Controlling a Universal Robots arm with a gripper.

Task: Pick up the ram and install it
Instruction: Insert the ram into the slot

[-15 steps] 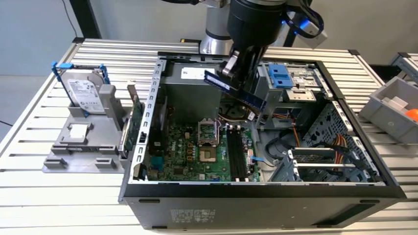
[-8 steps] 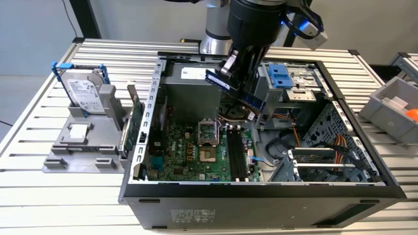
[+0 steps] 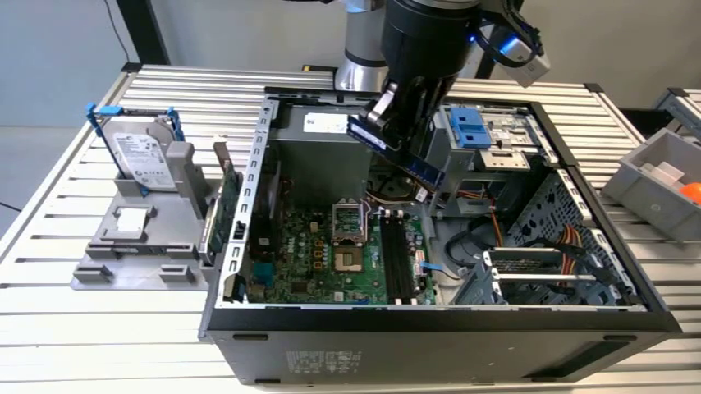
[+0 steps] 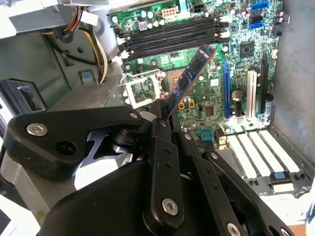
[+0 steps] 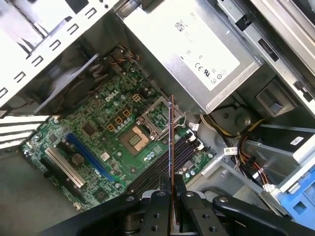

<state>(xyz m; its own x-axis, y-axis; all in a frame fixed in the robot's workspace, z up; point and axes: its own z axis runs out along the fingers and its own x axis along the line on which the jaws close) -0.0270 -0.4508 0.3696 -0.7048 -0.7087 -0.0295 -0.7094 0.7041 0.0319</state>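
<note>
Gripper pinches the middle of the ram, and the stick hangs in the air inside the open computer case. It sits above the motherboard, apart from the long black slots. It rides tilted in the exterior view (edge-on in the first wrist view). To my eye, this carry wants the stick squared lengthwise to a slot, level, and clear of the cables.
</note>
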